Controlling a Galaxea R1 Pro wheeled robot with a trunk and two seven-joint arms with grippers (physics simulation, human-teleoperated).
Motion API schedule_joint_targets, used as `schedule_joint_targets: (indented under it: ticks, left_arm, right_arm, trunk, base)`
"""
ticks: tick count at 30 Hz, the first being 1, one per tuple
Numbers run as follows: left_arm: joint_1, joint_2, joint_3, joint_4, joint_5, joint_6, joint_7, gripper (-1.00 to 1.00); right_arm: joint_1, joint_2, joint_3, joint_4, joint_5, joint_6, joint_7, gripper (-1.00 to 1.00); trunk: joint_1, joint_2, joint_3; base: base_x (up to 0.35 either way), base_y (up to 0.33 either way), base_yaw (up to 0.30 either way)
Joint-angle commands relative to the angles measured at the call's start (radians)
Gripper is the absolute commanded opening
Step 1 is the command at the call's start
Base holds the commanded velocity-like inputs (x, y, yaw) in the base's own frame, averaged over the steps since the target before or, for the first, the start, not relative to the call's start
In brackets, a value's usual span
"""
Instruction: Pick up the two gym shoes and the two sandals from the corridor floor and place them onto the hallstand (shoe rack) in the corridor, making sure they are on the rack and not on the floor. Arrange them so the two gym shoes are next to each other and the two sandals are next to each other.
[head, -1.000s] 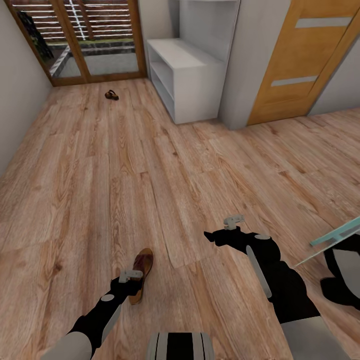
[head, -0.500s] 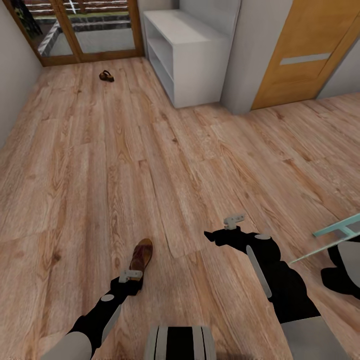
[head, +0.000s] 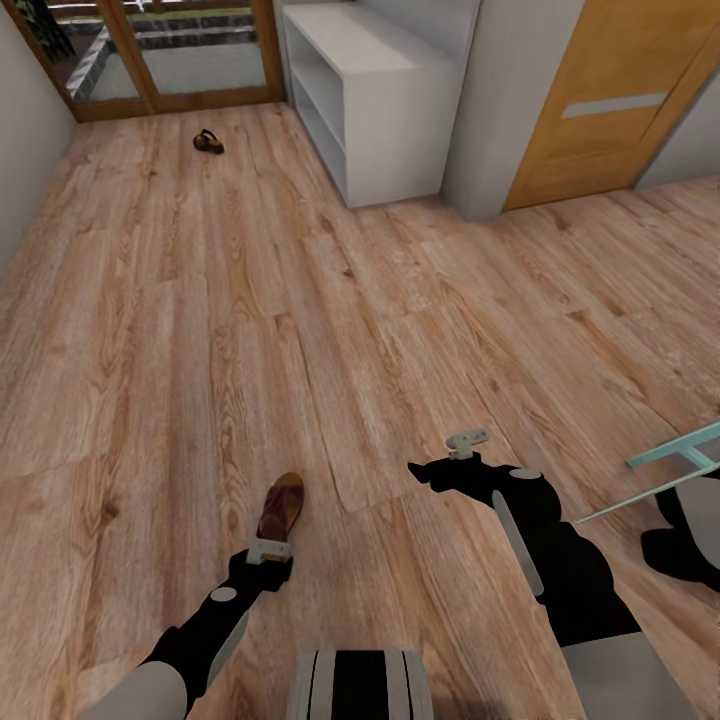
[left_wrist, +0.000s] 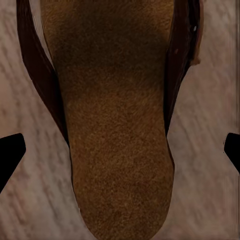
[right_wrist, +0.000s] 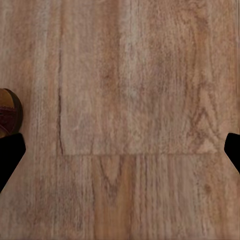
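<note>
One brown sandal (head: 281, 508) lies on the corridor floor (head: 300, 300) just ahead of my left gripper (head: 266, 570). The left wrist view looks straight down on the sandal's tan footbed (left_wrist: 117, 125), and my left gripper (left_wrist: 120, 155) is open, a fingertip on either side of it, not touching. Another sandal (head: 208, 142) lies far off near the glass door. Against the right wall at the far end stands the pale hallstand (head: 385, 110). My right gripper (head: 418, 470) hangs open over bare planks (right_wrist: 120, 155), with the near sandal's edge (right_wrist: 7, 112) at one side. The gym shoes are out of view.
A wood-framed glass door (head: 150, 50) closes the corridor's far end. An orange door (head: 600, 100) is on the right past a grey wall corner (head: 500, 110). A teal bar (head: 670, 465) juts in near my right arm. A wall (head: 20, 150) runs along the left.
The whole view has shifted, so the floor and both sandals sit higher in the picture. My left gripper now stands over the near sandal's rear end instead of beside its middle.
</note>
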Motion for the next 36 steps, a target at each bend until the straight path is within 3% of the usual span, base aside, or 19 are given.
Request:
schedule_joint_targets:
  ticks: [1,8,16,22,30,36]
  left_arm:
    - [-0.001,0.0,-0.004,0.0,-0.006,-0.002,0.001,1.0]
    - [-0.002,0.002,-0.008,0.001,-0.006,-0.003,0.002,1.0]
    - [-0.002,0.003,-0.004,0.001,-0.005,-0.003,0.002,1.0]
    - [0.0,0.007,0.0,0.001,-0.004,-0.005,0.002,1.0]
    - [0.005,0.012,0.002,0.003,0.003,-0.069,0.004,1.0]
    - [0.005,0.013,0.003,0.004,0.003,-0.08,0.005,1.0]
  right_arm:
    - [-0.001,-0.001,0.001,-0.001,-0.005,0.005,-0.001,1.0]
    - [-0.001,-0.001,0.001,-0.001,-0.005,0.005,-0.001,1.0]
    - [-0.001,-0.001,0.001,-0.001,-0.005,0.005,-0.001,1.0]
    - [-0.001,-0.001,0.001,-0.002,-0.005,0.005,-0.001,1.0]
    - [-0.001,-0.001,0.001,-0.002,-0.005,0.005,-0.001,1.0]
    - [-0.001,-0.001,0.001,-0.002,-0.005,0.005,-0.002,1.0]
  trunk:
    - [0.0,0.0,-0.001]
    - [0.0,0.0,-0.001]
    - [0.003,-0.002,-0.032]
    - [0.003,-0.002,-0.036]
    - [0.003,-0.002,-0.037]
    - [0.006,-0.003,-0.06]
  base:
    - [0.0,0.0,-0.159]
    - [0.0,0.0,-0.143]
    - [0.0,0.0,-0.014]
    - [0.0,0.0,-0.002]
    - [0.0,0.0,0.0]
    - [0.0,0.0,0.0]
